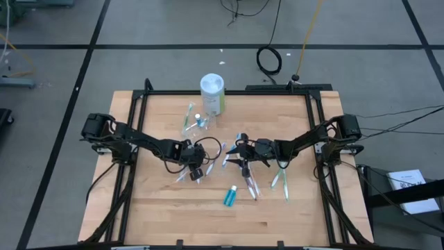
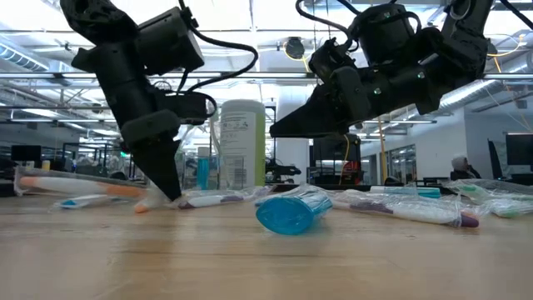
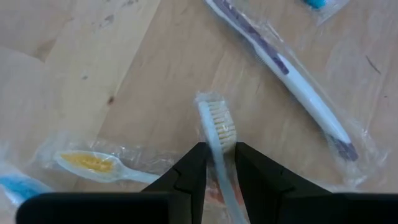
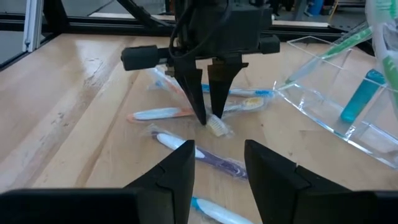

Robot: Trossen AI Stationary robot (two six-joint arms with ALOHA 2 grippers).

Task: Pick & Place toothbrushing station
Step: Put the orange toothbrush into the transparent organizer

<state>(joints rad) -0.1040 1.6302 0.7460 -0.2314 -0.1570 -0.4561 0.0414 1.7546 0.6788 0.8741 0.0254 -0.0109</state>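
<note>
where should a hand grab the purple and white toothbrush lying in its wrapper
Grip the purple and white toothbrush mid-handle, coming straight down with fingers across its width. It lies flat on the table in a clear wrapper, long and slim, with bare wood on both sides there. The left hand is already around another brush.

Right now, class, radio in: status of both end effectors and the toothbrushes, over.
Left end effector down at table, fingers around a wrapped toothbrush. Right end effector open, hovering, empty. Loose toothbrushes close by; canister well behind, over.
</note>
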